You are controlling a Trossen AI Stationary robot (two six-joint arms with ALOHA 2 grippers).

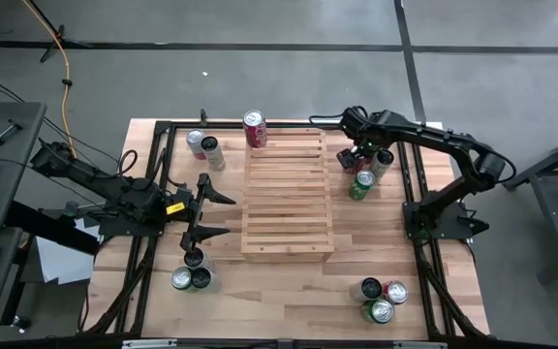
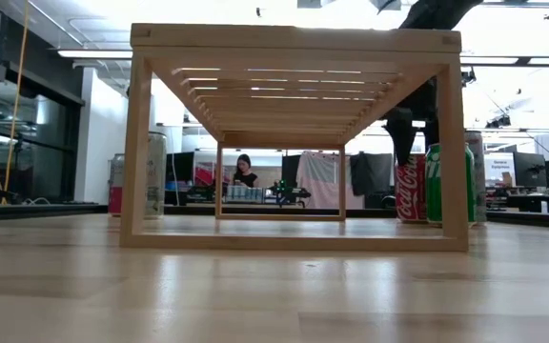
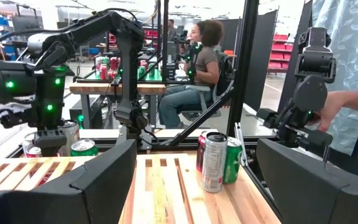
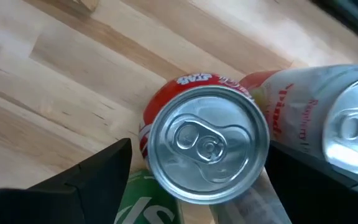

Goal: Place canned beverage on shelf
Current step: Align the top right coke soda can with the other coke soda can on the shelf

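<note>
Right pincer [image 1: 357,158] hangs open directly over a red can [image 4: 205,144] standing in a cluster just right of the shelf [image 1: 289,194], fingers spread to either side of the can's top without touching it. Only the right wrist view shows that top close up: silver lid and pull tab facing the camera, the can upright, long axis vertical, with a white-and-red can [image 4: 328,118] touching it and a green can [image 4: 145,202] just beside. The low view alone shows the shelf as a raised slatted platform on legs, the red and green cans standing behind its right leg. From above, the shelf's slats run crosswise, its long side running away from the front of the surface [image 1: 289,291], one red can [image 1: 254,128] at its far edge. Left pincer [image 1: 218,213] waits open, just left of the shelf.
</note>
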